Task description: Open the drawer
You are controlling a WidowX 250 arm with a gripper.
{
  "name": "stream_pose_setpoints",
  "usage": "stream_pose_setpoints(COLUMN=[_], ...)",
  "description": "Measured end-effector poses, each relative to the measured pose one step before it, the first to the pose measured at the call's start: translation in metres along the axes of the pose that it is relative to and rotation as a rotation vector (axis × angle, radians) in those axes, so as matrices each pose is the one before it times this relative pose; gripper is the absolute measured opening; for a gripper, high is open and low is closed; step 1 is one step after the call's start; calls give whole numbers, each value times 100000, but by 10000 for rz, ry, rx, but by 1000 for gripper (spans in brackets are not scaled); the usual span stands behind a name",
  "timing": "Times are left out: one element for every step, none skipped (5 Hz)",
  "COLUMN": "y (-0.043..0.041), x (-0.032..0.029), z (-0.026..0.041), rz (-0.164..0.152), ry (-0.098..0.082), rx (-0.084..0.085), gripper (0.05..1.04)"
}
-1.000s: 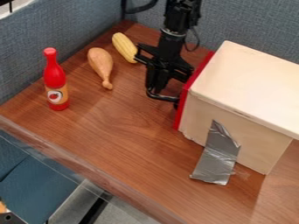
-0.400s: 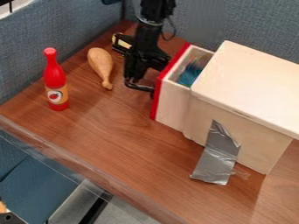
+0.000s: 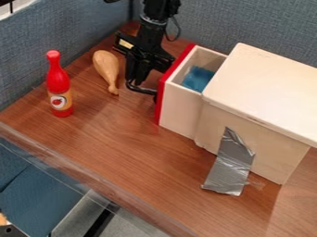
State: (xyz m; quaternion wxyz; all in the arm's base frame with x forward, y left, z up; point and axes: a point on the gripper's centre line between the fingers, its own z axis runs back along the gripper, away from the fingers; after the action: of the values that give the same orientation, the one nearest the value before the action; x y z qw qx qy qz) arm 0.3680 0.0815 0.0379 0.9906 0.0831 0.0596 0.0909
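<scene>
Jutting open beside the hand (image 3: pixel 135 79) (apart or together, impossible to tell), the drawer (image 3: pixel 180 109).

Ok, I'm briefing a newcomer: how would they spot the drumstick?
From the big wooden box, cross the table past the black gripper to the drumstick. It is plain tan, tapering to a small knob, unlike the labelled red bottle nearby.

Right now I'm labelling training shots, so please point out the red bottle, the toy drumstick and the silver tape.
Red bottle (image 3: pixel 58 82): camera view, upper body.
Toy drumstick (image 3: pixel 106 63): camera view, thick end.
Silver tape (image 3: pixel 230 167): camera view, middle of the strip.
</scene>
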Motion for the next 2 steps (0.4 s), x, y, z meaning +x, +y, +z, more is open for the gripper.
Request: stream_pose_setpoints(y=[529, 722], x=[-52, 235], z=[-129, 230], rz=[20, 127], ry=[38, -37], rx=[1, 46], gripper=[136, 136])
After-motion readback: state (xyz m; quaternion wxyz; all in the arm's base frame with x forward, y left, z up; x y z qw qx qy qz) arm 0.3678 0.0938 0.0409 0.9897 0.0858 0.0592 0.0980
